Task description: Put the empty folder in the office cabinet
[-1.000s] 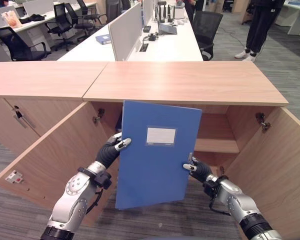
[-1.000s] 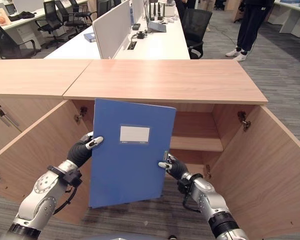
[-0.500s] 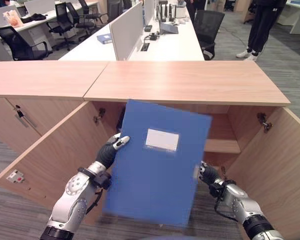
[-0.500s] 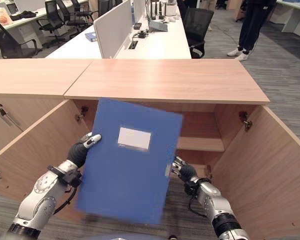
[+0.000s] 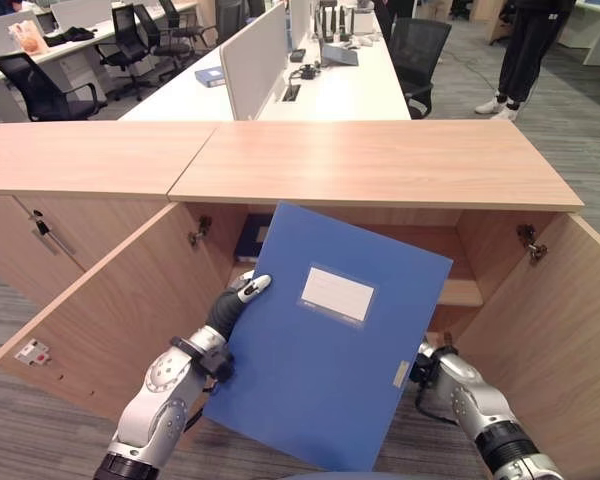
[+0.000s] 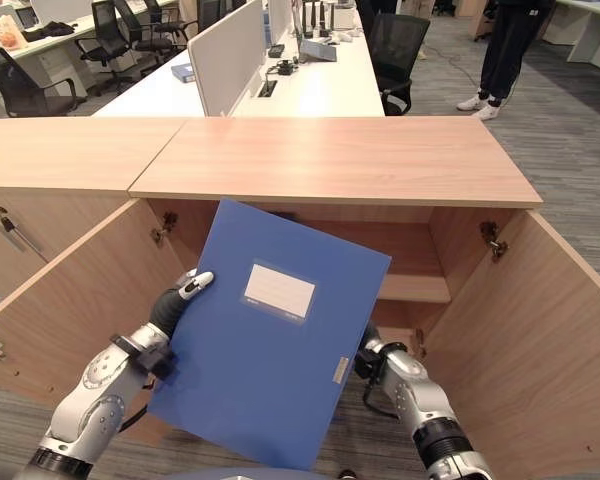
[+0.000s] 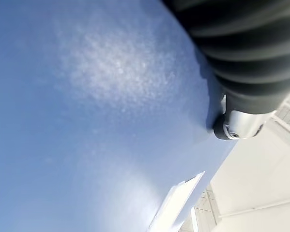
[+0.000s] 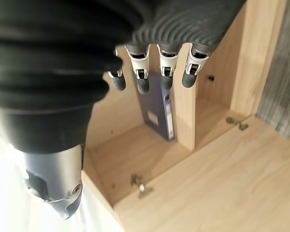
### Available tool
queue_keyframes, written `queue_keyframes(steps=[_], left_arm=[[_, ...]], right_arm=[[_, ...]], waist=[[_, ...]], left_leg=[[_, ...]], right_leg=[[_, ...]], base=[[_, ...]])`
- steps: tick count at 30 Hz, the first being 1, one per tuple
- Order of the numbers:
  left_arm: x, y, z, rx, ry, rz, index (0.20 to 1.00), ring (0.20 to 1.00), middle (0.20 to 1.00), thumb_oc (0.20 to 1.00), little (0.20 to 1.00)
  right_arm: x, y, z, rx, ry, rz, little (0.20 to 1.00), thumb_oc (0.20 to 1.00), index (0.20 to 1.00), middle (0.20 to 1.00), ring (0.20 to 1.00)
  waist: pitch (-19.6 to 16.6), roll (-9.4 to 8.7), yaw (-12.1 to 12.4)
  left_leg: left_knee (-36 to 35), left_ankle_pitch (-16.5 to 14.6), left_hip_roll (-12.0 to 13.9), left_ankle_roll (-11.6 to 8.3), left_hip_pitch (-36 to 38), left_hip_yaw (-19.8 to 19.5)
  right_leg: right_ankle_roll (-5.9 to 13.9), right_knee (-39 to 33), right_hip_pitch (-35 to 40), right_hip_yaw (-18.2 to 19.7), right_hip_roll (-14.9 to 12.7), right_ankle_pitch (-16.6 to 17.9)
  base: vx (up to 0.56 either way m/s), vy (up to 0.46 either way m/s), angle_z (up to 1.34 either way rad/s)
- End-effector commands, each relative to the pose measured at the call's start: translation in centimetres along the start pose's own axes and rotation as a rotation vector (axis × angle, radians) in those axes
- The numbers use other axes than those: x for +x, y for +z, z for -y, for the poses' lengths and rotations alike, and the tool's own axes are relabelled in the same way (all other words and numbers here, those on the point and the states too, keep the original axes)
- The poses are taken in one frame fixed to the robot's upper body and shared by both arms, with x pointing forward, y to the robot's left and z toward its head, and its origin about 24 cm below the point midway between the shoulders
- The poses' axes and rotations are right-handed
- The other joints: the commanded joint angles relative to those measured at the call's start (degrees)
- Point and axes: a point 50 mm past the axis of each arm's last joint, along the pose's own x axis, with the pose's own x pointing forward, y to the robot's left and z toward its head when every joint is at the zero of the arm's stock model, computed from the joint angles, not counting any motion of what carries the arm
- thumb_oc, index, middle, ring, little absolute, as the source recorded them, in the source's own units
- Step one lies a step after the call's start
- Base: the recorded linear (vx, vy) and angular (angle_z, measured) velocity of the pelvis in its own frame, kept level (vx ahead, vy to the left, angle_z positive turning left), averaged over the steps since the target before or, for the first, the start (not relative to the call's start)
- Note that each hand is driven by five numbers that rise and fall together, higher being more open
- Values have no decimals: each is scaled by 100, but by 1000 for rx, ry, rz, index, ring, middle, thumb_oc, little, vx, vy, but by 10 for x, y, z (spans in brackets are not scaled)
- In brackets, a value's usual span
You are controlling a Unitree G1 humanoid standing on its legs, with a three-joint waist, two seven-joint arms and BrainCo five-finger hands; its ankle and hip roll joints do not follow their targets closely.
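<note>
Folder: the blue folder [image 5: 325, 350] is held tilted in front of the open office cabinet [image 5: 380, 165], its upper corner leaning right, not yet inside.
Label: a white rectangular label [image 5: 337, 294] sits on the cover; no writing can be read on it.
Left hand: the left hand [image 5: 238, 300] grips the folder's left edge, thumb on the front.
Right hand: the right hand [image 8: 154, 67] is at the folder's lower right edge; its fingers [image 8: 143, 73] hang relaxed, nothing curled in them.
Inside cabinet: another blue binder [image 5: 252, 237] stands at the back left.

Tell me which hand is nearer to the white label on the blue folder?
Left. The left hand holds the folder edge level with the white label; the right hand sits lower, behind the opposite edge.
</note>
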Motion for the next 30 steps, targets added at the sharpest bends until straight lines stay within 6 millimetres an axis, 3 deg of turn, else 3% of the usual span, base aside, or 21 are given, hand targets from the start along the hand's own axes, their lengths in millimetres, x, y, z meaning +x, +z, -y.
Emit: queue_keyframes(steps=[1,6,14,16,20,30], left_arm=[[18,36,10,30,-95,182,200,200,200,200,200],[18,37,12,31,-102,190,200,200,200,200,200],[11,47,2,80,-34,239,200,200,200,200,200],[1,65,-12,174,80,319,200,200,200,200,200],[-17,81,-29,326,250,378,200,200,200,200,200],[-41,95,-44,548,458,410,200,200,200,200,200]], right_arm=[[21,44,-25,13,134,176,1000,1000,1000,1000,1000],[21,48,-34,-7,178,193,1000,1000,1000,1000,1000],[12,36,-14,-12,88,156,1000,1000,1000,1000,1000],[2,26,5,-3,-10,139,1000,1000,1000,1000,1000],[-15,17,29,-12,-156,137,1000,1000,1000,1000,1000],[-30,14,38,37,-242,197,1000,1000,1000,1000,1000]], waist=[[4,-235,26],[8,-240,24],[-17,-252,40],[-35,-271,57],[-58,-288,81],[-76,-304,33]], left_leg=[[68,-449,218,-300,71,-72],[68,-449,221,-305,79,-67],[68,-452,216,-307,74,-72],[68,-458,214,-314,70,-82],[68,-481,211,-323,63,-79],[68,-522,222,-335,92,-16]], right_leg=[[605,128,466,307,-433,-752],[605,136,469,305,-435,-752],[612,131,478,288,-441,-751],[618,128,484,269,-447,-753],[634,125,479,245,-459,-751],[644,111,480,262,-473,-759]], base=[[0,0,0],[0,0,0],[0,0,0],[0,0,0],[0,0,0],[0,0,0]])
